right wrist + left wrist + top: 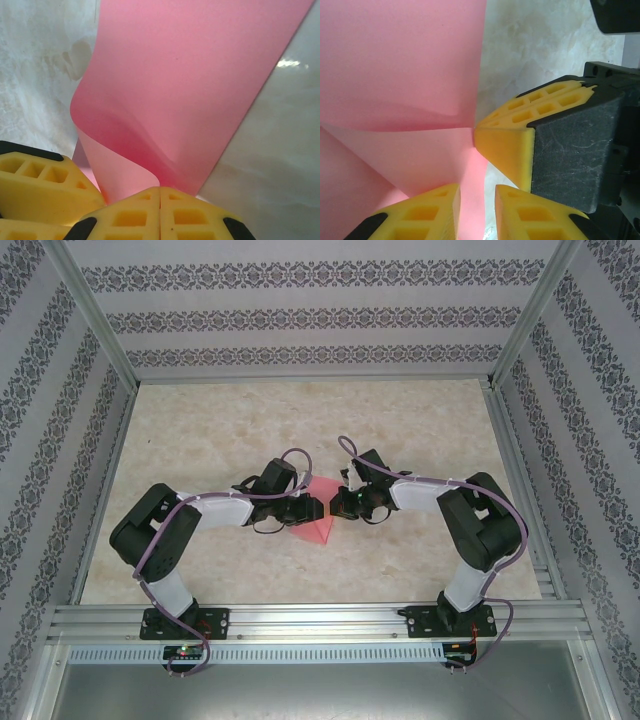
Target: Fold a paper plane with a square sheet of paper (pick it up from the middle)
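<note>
The paper point(315, 530) is seen on the table point(230, 430), at the centre of the top view. The jaws of the right gripper point(160, 192) are clenched on its curled edge. The jaws of the left gripper point(476, 192) are set slightly apart around another edge.

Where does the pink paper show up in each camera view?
Top external: pink paper, middle of the marbled table.
Left wrist: fills the left half.
Right wrist: centre, bottom to top edge.
Shared landmark: the marbled table beside it.
</note>
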